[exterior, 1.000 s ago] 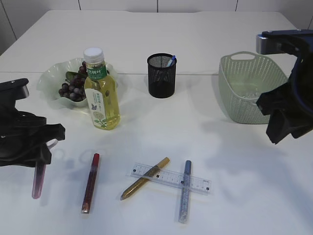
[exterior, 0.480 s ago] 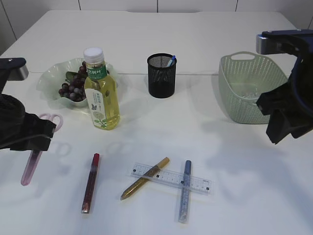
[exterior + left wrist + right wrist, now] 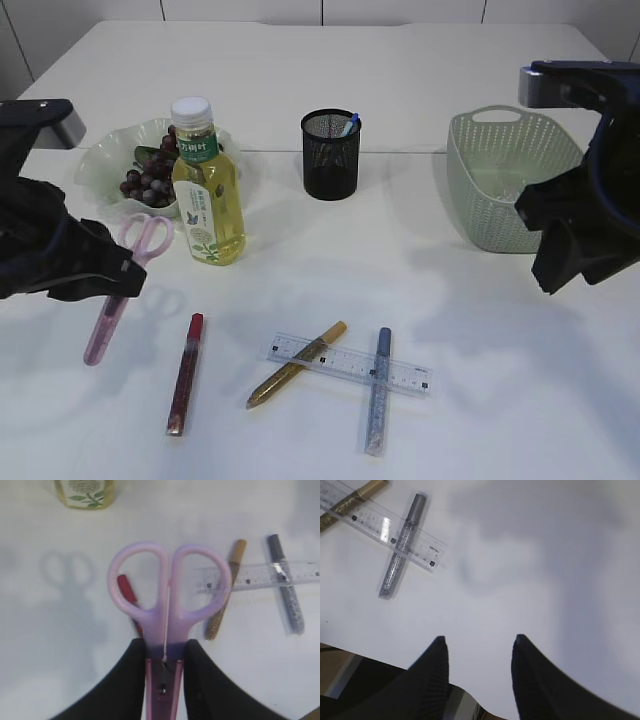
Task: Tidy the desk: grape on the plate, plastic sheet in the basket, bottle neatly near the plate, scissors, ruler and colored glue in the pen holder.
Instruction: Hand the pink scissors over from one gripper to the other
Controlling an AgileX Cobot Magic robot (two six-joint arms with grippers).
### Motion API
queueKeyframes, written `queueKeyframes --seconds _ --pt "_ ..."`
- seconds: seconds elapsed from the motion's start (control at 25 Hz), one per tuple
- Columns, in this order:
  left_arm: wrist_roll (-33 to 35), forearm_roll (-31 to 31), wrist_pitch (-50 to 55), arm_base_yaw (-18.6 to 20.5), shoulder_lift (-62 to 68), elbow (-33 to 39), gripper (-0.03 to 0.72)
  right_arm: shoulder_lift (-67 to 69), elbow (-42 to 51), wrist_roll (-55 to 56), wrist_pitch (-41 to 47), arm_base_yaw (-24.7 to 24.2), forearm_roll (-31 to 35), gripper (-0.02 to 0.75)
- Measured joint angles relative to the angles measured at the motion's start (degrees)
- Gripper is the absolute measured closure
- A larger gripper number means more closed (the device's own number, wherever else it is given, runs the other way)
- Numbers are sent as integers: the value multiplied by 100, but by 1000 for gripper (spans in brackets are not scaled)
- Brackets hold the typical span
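My left gripper [image 3: 165, 672] is clenched on the pink scissors [image 3: 168, 610], pinching them just past the finger loops, right at the pivot. They hang clear of the white table [image 3: 470, 300], loops pointing toward the bottle [image 3: 206, 185] and the sheathed blades slanting down and away from it. Their shadow falls on the tabletop beneath.

My right gripper [image 3: 479, 645] holds nothing; its jaws stand apart over bare table, in the air in front of the green basket [image 3: 505, 180].

I take the bottle as my landmark. It stands upright with its white cap on, full of yellow liquid. Just behind it, on its left side, sits the pale scalloped plate [image 3: 100, 160] with the bunch of dark grapes [image 3: 145, 180] in it. To the bottle's right and a little behind it stands the black mesh pen holder [image 3: 330, 155], with a blue tip showing above its rim. Farther right again, well apart from the bottle, is the basket; I cannot make out clearly what lies in it.

In front of the bottle, on the table, lies the red glue stick [image 3: 185, 372]. To its right, the clear ruler [image 3: 348, 364] lies across the gold glue stick [image 3: 297, 364], and the silver glue stick [image 3: 378, 390] lies across the ruler's other end.
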Motion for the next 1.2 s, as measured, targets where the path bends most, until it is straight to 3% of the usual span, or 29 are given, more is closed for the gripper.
queueKeyframes --seconds 0.24,0.68,0.96,1.2 --pt "1736 -1592 -87 0 0 0 524 0 0 0 -12 0 63 393" --pt "3886 -3811 -27 0 0 -25 524 0 0 0 -33 0 90 393" --pt "4290 -4199 94 -161 0 -481 524 0 0 -39 -299 0 511 393" --pt "4373 -4235 -155 -627 0 -739 524 0 0 -621 -563 0 1650 393"
